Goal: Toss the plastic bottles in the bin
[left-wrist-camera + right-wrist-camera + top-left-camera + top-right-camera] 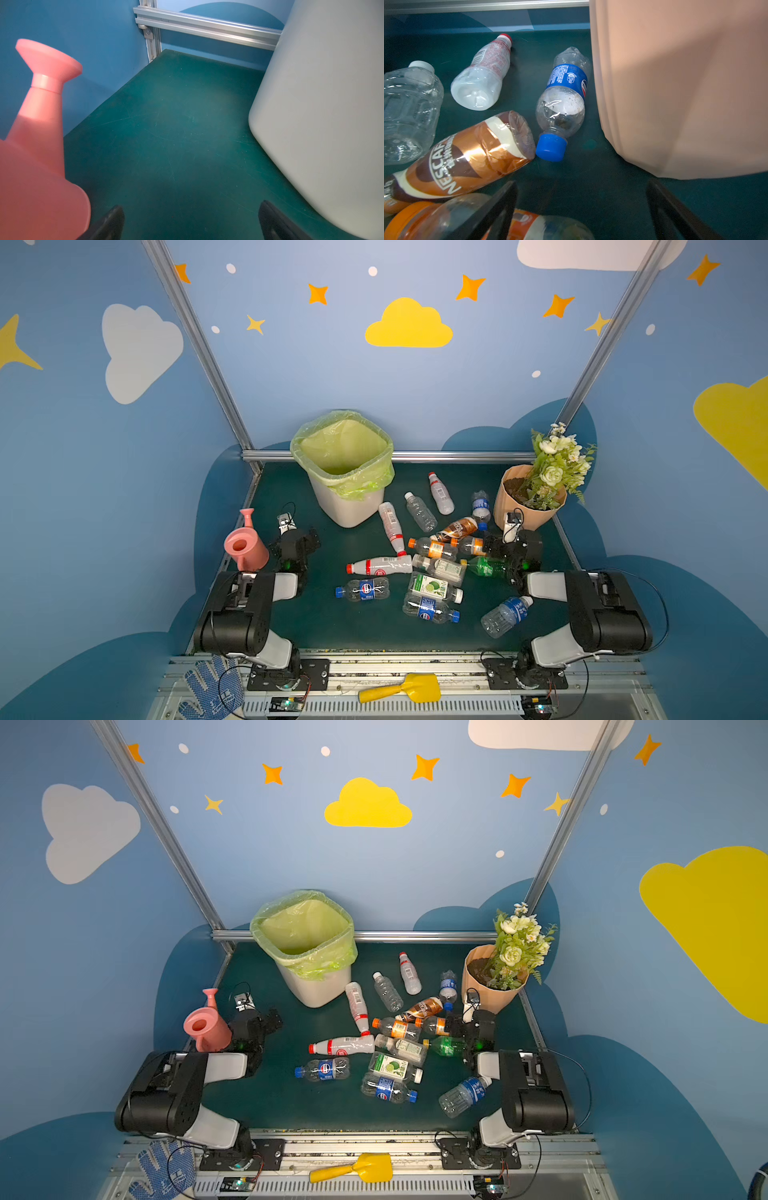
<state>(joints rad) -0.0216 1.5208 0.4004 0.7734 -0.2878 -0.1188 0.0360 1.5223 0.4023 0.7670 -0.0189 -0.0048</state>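
To the right of the bin (353,512) in both top views, the plastic bottles (380,566) are lying on their sides, scattered over the green mat (316,622). The closest, a white red-capped bottle (390,526), is lying just beside the bin's wall. The right gripper (498,545) is hanging low at the edge of that scatter farthest from the bin, its jaws standing wide apart and pinching nothing. An orange-labelled bottle (471,546) is lying right at its fingertips, and a green bottle (484,566) just beside it.

The right wrist view is giving the closer detail. There the orange-labelled bottle (533,226) is lying crosswise beneath one finger (500,205), though whether the finger is touching it is hard to tell. Past the spread jaws a Nescafé bottle (467,162) and a Pepsi bottle (562,99) are lying with the blue cap just beside the Nescafé bottle's base. The Pepsi bottle is just beside the tan flowerpot (675,83).

On the bin's other side, the left gripper (309,539) is sitting well apart from every bottle. In the left wrist view its jaws are spread over the mat, between the pink watering can (37,145) and the bin's white wall (322,104). The bin's yellow-green liner (345,443) is showing only in the top views.
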